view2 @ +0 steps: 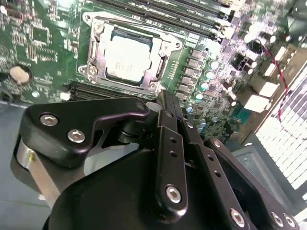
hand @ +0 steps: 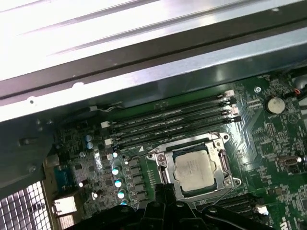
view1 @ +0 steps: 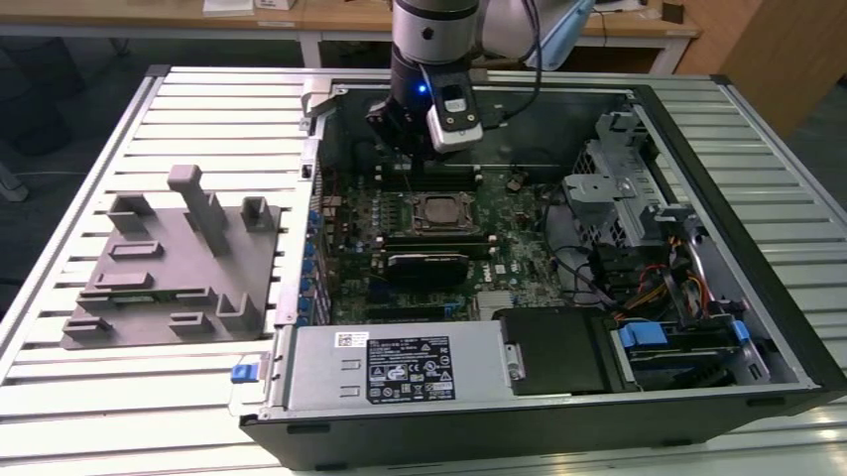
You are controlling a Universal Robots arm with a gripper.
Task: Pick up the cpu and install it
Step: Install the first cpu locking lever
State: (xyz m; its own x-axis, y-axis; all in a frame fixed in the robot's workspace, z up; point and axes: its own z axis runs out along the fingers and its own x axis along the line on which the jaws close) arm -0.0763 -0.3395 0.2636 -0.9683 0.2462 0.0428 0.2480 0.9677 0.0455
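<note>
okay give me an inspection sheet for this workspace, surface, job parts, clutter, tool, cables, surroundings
Surface: slatted metal table carrying an open computer case.
Job's things: cpu lies in the socket on the motherboard, seen in both wrist views.
Clutter: grey tray on the exterior view's left, beside the case.
Tool: tool hangs above the motherboard, near the case's far wall; it holds nothing visible.
Cables: coloured wire bundle by the drive bays.
Surroundings: wooden desks behind the table.
</note>
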